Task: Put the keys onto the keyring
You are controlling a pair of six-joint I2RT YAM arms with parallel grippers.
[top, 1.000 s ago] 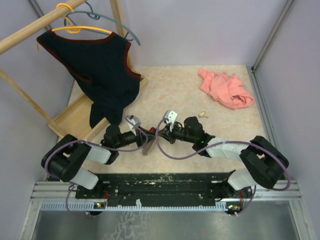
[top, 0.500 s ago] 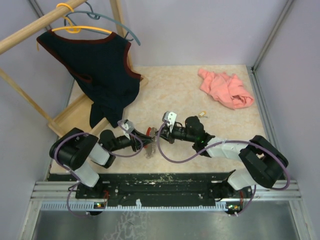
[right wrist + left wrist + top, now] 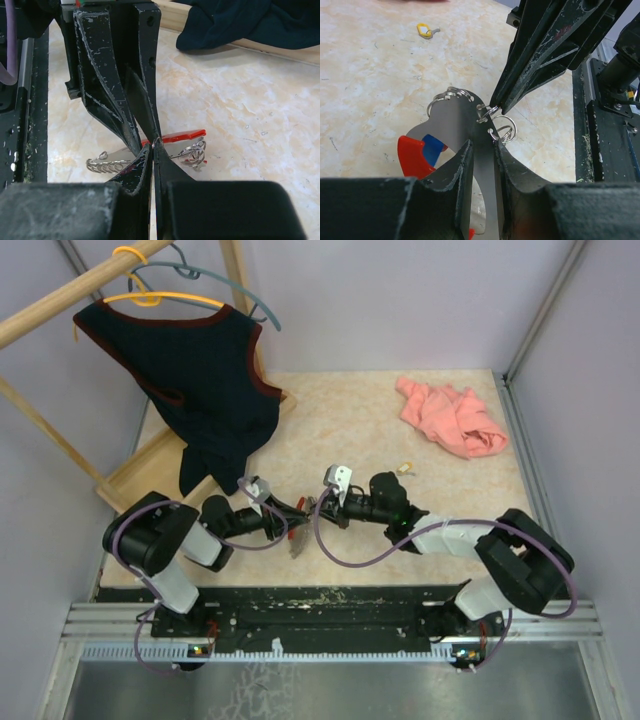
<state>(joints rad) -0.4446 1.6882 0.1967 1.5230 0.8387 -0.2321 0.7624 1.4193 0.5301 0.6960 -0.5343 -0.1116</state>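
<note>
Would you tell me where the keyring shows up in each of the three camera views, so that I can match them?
Top external: keyring low centre, between the two arms' grippers.
Left wrist: keyring at centre, its silvery strip between the left gripper's open fingers.
Right wrist: keyring lower centre, lying across just beyond the fingertips.
Shared landmark: the right gripper, closed at the keyring's edge in every view.
</note>
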